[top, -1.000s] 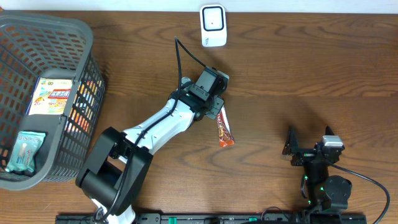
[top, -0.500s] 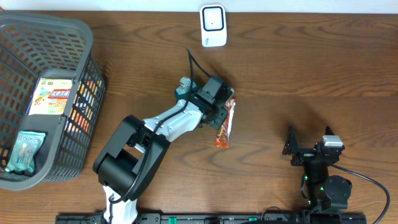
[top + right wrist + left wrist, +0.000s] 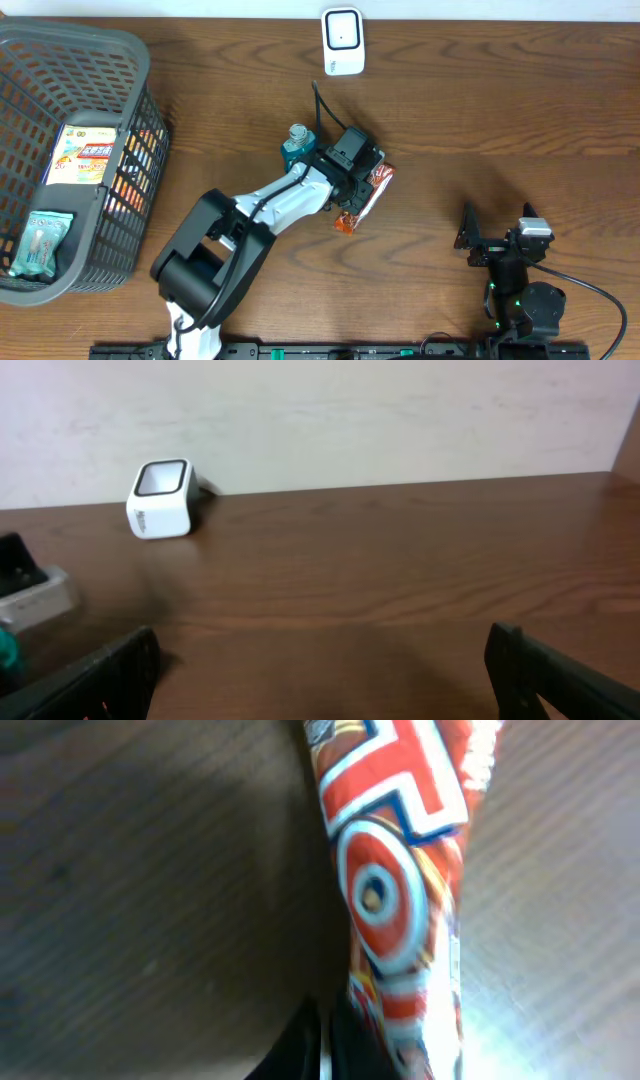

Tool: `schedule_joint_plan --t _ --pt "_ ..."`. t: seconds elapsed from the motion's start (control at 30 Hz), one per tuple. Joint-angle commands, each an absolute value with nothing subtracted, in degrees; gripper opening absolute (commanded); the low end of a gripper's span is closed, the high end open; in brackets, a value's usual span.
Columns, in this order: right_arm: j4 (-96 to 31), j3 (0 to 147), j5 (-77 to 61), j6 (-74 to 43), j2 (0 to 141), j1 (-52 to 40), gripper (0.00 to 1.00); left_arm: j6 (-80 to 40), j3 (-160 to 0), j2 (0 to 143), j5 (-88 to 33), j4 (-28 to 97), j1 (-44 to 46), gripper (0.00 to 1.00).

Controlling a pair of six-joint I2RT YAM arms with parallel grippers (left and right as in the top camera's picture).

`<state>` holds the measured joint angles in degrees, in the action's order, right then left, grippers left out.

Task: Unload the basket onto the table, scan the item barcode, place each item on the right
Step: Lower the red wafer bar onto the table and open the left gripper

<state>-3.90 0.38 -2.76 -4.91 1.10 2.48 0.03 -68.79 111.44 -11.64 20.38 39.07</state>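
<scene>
Snack bar in red-and-orange foil wrapper [image 3: 368, 198], clamped in the left jaws above the dark wooden worktop [image 3: 500, 110], has swung round, still well apart from the white box-shaped scanner [image 3: 342, 40]; right jaws gape idle.

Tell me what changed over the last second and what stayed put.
The left claw, shut on the snack packet throughout, shifted slightly to the right, and the packet swung so its far end now leans right. Nothing was grabbed or released. The right claw stayed open and parked; the scanner and basket did not move.
</scene>
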Motion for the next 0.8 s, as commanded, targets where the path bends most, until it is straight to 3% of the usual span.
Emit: schedule_joint_plan --t 0.0,0.67,0.77 --pt "-4.12 0.32 -2.48 -4.21 1.04 2.15 0.99 0.21 -68.60 103.48 -10.94 21.58 39.40 0.08" --pt "-4.12 0.32 -2.48 -4.21 1.04 2.15 0.99 0.21 -68.60 67.20 -10.90 20.84 41.54 0.09" --pt "-4.12 0.32 -2.48 -4.21 1.04 2.15 0.99 0.21 -68.60 63.72 -8.67 20.84 41.54 0.23"
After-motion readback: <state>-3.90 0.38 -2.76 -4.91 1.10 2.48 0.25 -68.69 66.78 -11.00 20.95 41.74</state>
